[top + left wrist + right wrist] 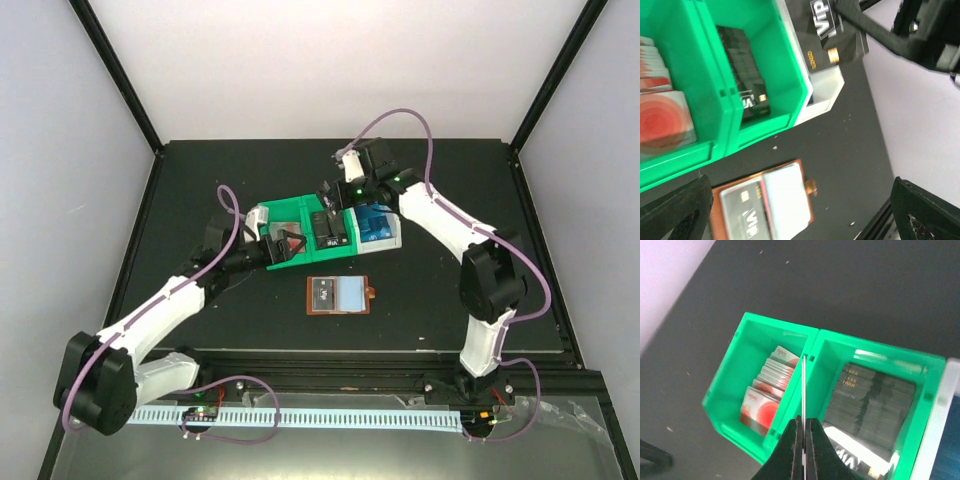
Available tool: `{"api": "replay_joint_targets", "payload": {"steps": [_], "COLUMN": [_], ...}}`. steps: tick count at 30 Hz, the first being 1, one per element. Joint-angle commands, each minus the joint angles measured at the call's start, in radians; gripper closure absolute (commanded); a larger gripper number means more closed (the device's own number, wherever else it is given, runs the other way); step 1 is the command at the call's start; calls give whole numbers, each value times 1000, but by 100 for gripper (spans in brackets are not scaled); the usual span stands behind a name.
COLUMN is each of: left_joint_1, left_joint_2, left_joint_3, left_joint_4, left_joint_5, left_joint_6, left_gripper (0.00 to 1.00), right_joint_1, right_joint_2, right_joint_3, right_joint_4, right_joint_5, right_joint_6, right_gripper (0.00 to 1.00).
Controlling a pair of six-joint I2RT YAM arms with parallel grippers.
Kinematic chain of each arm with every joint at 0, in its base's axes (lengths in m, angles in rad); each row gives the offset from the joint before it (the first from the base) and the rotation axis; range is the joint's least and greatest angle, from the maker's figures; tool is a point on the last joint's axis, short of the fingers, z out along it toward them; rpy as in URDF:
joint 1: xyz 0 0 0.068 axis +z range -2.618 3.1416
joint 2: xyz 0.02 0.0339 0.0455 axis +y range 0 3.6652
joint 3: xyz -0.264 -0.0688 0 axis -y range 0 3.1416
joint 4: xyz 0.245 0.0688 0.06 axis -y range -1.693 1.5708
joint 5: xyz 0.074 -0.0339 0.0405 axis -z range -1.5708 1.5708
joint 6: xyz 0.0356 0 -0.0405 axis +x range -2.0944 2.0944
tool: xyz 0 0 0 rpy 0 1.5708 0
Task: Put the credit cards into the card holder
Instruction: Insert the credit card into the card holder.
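Black table (450, 300): right end effector (803, 421) pinching black card (825, 50); left end effector (800, 215) spread.

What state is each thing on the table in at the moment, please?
Card holder: open flat, with pocketed card inside.
Left fingers: wide open, empty.
Right fingers: shut on lifted card.
Green bin: holds red-and-white cards and black cards, stacked.

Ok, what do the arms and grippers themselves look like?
Both the left arm and right arm have white link shells with black joints. A purple cable loops along each. The fingers are black, and a green light glows near the right wrist.
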Motion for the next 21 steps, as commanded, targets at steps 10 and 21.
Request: {"api": "replay_joint_targets", "payload": {"steps": [10, 21], "left_joint_1": [7, 6], "left_joint_2": [189, 267], "left_joint_3": [171, 175], "left_joint_4": [206, 239], "left_joint_5": [162, 248], "left_joint_6": [-176, -279], "left_gripper": [1, 22], "right_joint_1": [-14, -14], "right_joint_2": [-196, -244], "right_joint_3": [-362, -495], "right_joint_4": [413, 668], "right_joint_5": [-189, -350], "right_joint_6": [1000, 1207], "right_gripper": [99, 99]}}
